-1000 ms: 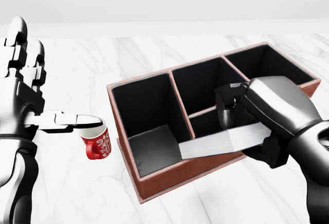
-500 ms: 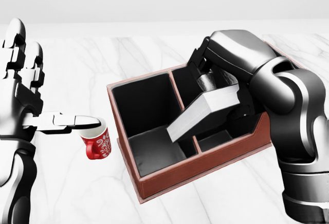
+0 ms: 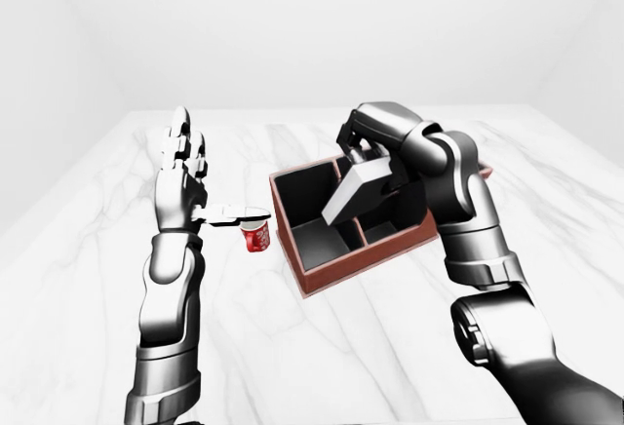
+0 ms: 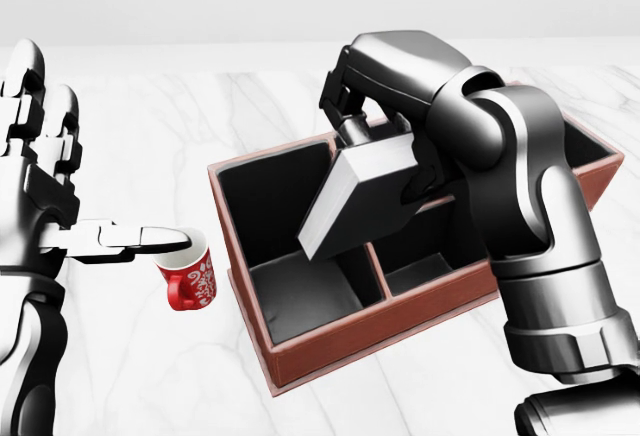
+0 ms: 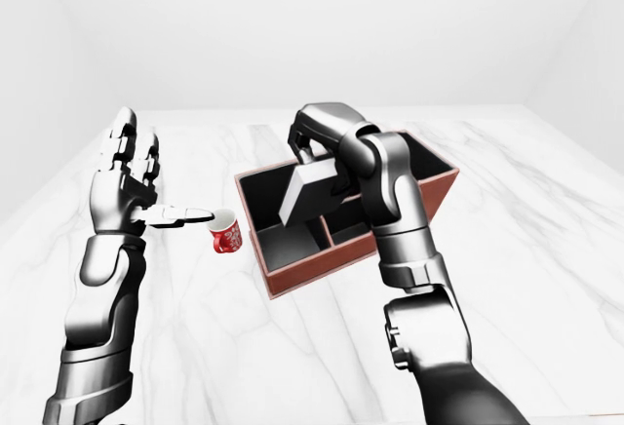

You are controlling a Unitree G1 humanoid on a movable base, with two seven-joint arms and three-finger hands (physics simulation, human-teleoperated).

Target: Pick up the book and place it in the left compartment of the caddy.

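Note:
The book (image 4: 352,202), grey with white page edges, is tilted steeply, its lower end over the left compartment (image 4: 285,246) of the red-brown caddy (image 4: 370,331). My right hand (image 4: 375,151) is shut on the book's upper end, above the caddy's middle divider. My left hand (image 4: 60,206) is open and upright at the head view's left, one finger pointing right just above a red mug (image 4: 188,274). The left compartment's floor shows dark and bare below the book.
The caddy stands on a white marble table (image 4: 150,376). The red mug (image 3: 255,236) stands just left of the caddy's left wall. The caddy's right compartments lie behind my right forearm (image 4: 540,256).
My right hand has lifted the book from across the caddy's lower rim, swung it left and tipped it steeply over the left compartment. The left hand has stayed still.

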